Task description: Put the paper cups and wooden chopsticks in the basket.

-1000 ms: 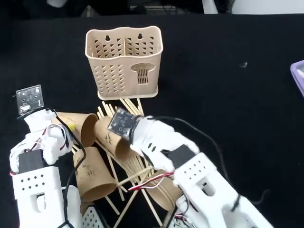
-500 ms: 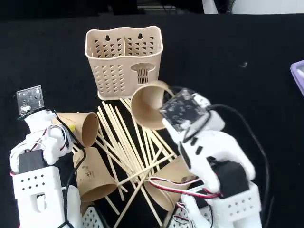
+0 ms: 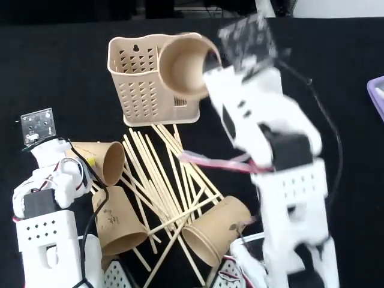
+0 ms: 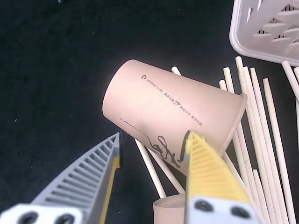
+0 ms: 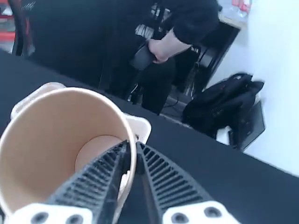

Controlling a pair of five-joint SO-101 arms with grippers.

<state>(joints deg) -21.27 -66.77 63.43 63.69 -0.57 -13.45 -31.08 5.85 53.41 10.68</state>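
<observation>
The beige perforated basket (image 3: 144, 84) stands at the back of the black table. My right gripper (image 3: 210, 63) is shut on the rim of a paper cup (image 3: 183, 65), held tilted above the basket's right half. In the right wrist view the fingers (image 5: 112, 163) pinch that cup's (image 5: 56, 135) wall, with the basket's rim (image 5: 142, 128) behind. My left gripper (image 4: 153, 137) is part open at the near side of a cup lying on its side (image 4: 163, 112), at the left in the high view (image 3: 103, 161). Two more cups (image 3: 120, 221) (image 3: 216, 231) lie among several wooden chopsticks (image 3: 159, 177).
A purple container (image 3: 377, 93) shows at the right table edge. Chopsticks (image 4: 261, 121) lie beside the left gripper's cup, with the basket's corner (image 4: 266, 28) beyond. The black table (image 3: 300, 60) has free room at the right and the far left.
My right gripper has lifted a paper cup off the chopstick pile and carried it back and up over the basket. The left arm has kept still.
</observation>
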